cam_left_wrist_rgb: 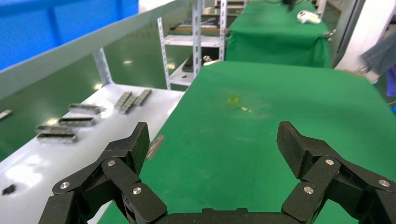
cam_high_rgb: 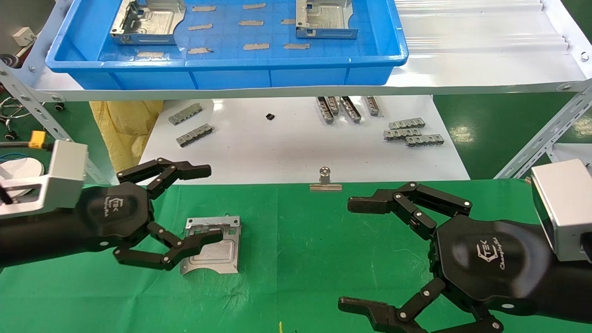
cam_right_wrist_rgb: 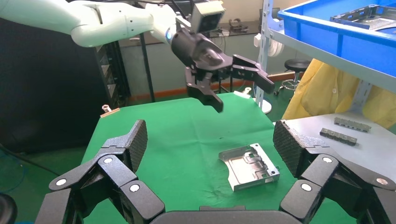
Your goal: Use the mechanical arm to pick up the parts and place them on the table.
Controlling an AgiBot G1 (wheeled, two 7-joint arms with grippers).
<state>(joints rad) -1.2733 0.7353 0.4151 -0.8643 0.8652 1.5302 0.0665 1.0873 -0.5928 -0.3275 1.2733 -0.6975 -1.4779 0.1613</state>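
Green table (cam_high_rgb: 300, 259): part (cam_high_rgb: 213, 252) flat, notch toward robot; left pincer (cam_high_rgb: 196, 206) wide open above, empty.

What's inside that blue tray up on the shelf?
The blue tray holds two silver parts, one at its left and one toward its right, plus small grey strips scattered between them. Its far end is out of view.

Glossy green floor (cam_high_rgb: 485, 120), metal shelving (cam_left_wrist_rgb: 196, 42), perhaps 1 stool (cam_right_wrist_rgb: 299, 70).

head: downward, overhead | wrists: low, facing across shared table (cam_high_rgb: 300, 240)
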